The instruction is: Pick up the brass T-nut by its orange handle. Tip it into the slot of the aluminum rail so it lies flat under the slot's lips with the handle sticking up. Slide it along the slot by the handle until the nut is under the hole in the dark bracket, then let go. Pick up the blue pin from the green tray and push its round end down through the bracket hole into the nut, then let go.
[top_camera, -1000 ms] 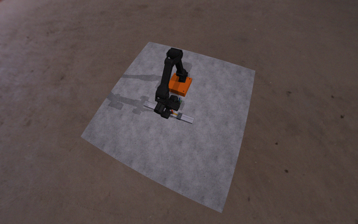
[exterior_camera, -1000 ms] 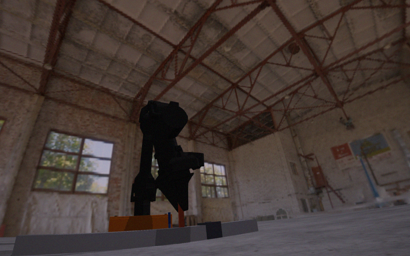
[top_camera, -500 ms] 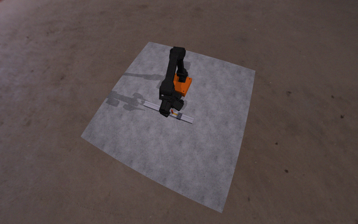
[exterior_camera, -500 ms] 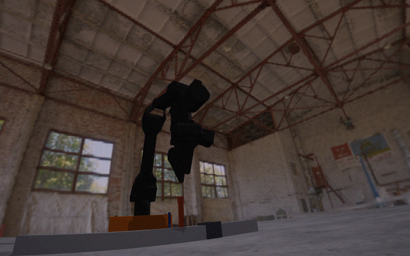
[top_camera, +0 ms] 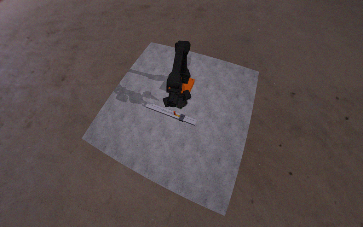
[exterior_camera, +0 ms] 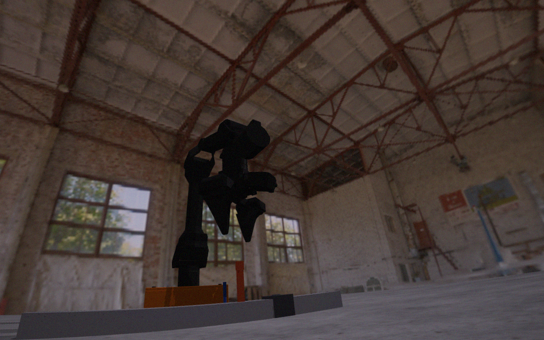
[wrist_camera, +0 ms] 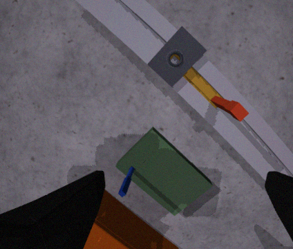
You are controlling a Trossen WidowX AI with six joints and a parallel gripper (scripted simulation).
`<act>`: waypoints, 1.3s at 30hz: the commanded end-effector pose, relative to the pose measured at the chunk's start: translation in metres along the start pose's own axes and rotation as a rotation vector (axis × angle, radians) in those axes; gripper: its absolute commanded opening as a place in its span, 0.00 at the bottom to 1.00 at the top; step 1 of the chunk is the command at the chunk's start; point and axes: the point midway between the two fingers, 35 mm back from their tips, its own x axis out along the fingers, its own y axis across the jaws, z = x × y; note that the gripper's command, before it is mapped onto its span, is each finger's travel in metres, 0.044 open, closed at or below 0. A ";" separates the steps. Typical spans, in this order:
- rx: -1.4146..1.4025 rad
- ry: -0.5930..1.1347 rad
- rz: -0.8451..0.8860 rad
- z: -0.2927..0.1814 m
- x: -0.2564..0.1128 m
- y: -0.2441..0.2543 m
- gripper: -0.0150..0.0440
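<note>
The brass T-nut [wrist_camera: 202,84] [top_camera: 177,115] lies in the slot of the aluminum rail [wrist_camera: 126,28] [exterior_camera: 139,322] [top_camera: 190,120]. Its far end runs under the dark bracket [wrist_camera: 184,43] [exterior_camera: 283,305] [top_camera: 181,117], and brass shows through the bracket hole. The orange handle [wrist_camera: 239,111] [exterior_camera: 239,281] [top_camera: 174,113] sticks up, free of the fingers. The blue pin [wrist_camera: 126,181] [exterior_camera: 224,291] stands at one side of the green tray [wrist_camera: 174,166]. My gripper [wrist_camera: 185,180] [exterior_camera: 235,237] is wide open and empty, above the tray area and clear of pin and handle. The top view hides its fingertips.
The orange robot base [wrist_camera: 112,238] [exterior_camera: 181,295] [top_camera: 189,84] lies close beside the tray, on the side away from the rail. The tray stands between the base and the rail. The upright handle is an obstacle near the bracket.
</note>
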 end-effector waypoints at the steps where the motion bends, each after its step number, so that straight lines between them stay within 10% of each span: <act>1: 0.753 0.013 -0.002 -0.052 0.006 0.046 1.00; 39: 0.881 0.015 -0.003 -0.063 0.070 0.054 1.00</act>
